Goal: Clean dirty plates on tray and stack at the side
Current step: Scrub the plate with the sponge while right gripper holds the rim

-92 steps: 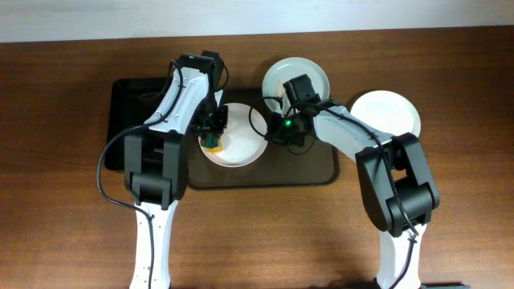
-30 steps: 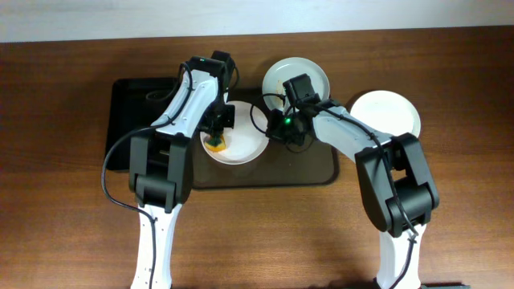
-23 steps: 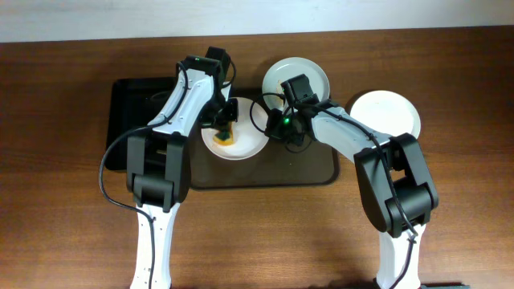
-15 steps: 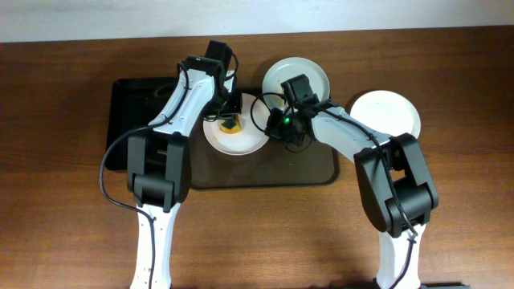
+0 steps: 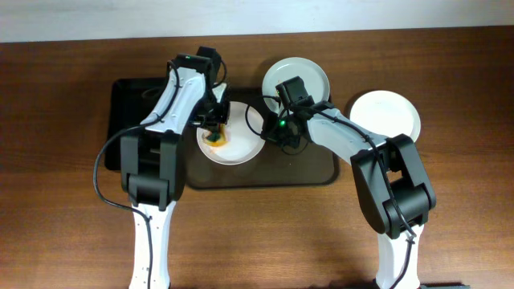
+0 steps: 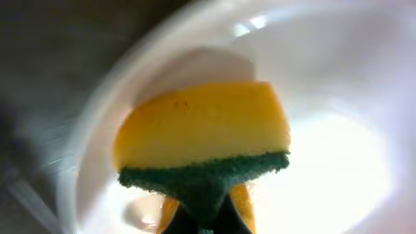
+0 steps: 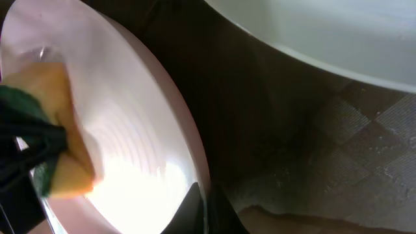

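On the tray (image 5: pixel 313 172), a smeared plate (image 5: pixel 241 148) is held at its right rim by the right jaws, which are clamped on it. A sponge (image 6: pixel 201 130) is clamped in the left jaws and pressed on the plate's left part. Even downward pressure should be applied and the orange smear (image 6: pixel 242 203) wiped in small circles, while the rim is gripped firmly so that the plate is not pushed away.
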`<action>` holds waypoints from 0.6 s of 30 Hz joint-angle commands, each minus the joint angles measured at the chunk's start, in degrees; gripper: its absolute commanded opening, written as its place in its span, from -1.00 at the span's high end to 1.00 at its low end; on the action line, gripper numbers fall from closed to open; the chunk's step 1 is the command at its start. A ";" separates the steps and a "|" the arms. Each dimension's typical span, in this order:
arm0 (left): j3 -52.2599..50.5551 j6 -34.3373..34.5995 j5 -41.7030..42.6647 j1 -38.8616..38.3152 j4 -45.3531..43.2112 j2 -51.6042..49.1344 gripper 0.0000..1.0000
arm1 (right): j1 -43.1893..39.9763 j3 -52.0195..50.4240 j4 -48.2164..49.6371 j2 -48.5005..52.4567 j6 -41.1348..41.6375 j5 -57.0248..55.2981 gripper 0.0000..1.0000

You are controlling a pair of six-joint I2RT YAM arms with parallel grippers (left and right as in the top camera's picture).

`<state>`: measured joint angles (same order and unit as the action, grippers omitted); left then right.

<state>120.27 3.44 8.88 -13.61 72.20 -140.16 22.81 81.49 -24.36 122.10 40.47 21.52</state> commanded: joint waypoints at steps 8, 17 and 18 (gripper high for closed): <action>-0.44 -2.93 19.04 -2.67 -12.81 -1.49 0.99 | -0.31 -1.14 -0.96 0.22 -1.22 -0.98 0.92; -0.44 7.13 -8.52 -2.16 -8.79 -1.49 0.99 | -0.33 -1.14 -1.64 0.22 -1.20 -0.98 0.92; -0.44 7.63 -11.10 -1.97 -7.17 -1.49 0.99 | -0.33 -1.14 -1.62 0.22 -1.20 -0.98 0.92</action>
<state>120.20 6.70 13.23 -16.43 61.39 -140.18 22.65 81.49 -25.21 122.10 39.88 21.54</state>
